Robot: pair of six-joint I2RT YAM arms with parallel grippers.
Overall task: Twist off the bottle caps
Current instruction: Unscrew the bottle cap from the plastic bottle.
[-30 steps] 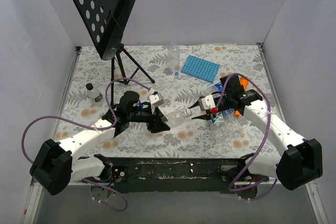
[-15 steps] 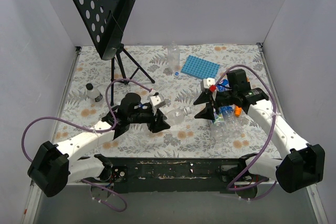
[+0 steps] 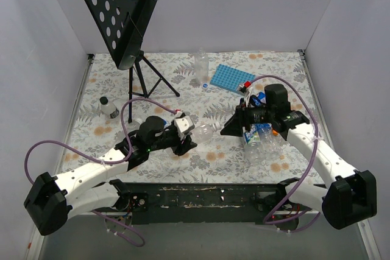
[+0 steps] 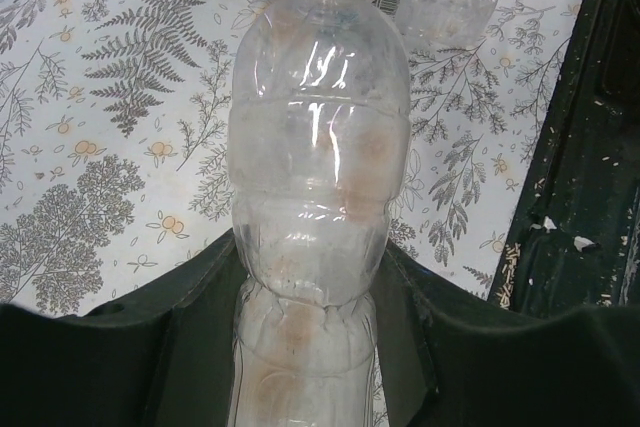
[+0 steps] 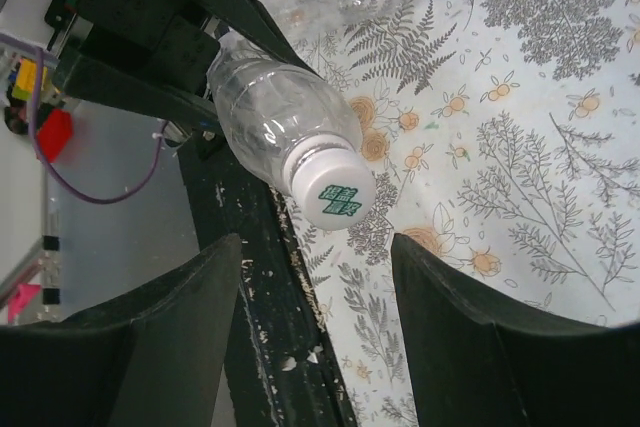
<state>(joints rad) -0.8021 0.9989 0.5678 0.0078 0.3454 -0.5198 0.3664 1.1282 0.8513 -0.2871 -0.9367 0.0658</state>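
Observation:
My left gripper (image 3: pixel 184 142) is shut on the body of a clear plain bottle (image 3: pixel 203 132), held lying with its neck pointing right. In the left wrist view the jaws (image 4: pixel 310 277) squeeze the bottle (image 4: pixel 318 137) at its waist. Its white cap (image 3: pixel 215 127) with green lettering is on the neck. My right gripper (image 3: pixel 227 128) is open just right of the cap. In the right wrist view the cap (image 5: pixel 335 193) sits just beyond the gripper's (image 5: pixel 320 282) two spread fingers, not touched. More bottles (image 3: pixel 261 139) lie under my right arm.
A blue ridged tray (image 3: pixel 233 79) lies at the back, with a blue-capped bottle (image 3: pixel 201 65) lying beside it. A small bottle (image 3: pixel 108 108) stands at left. A black music stand (image 3: pixel 125 22) rises at back left. The dark table edge (image 5: pixel 250 307) lies below the cap.
My right wrist has rolled over and the open gripper is still moving, facing the cap. My left arm has shifted the bottle slightly away.

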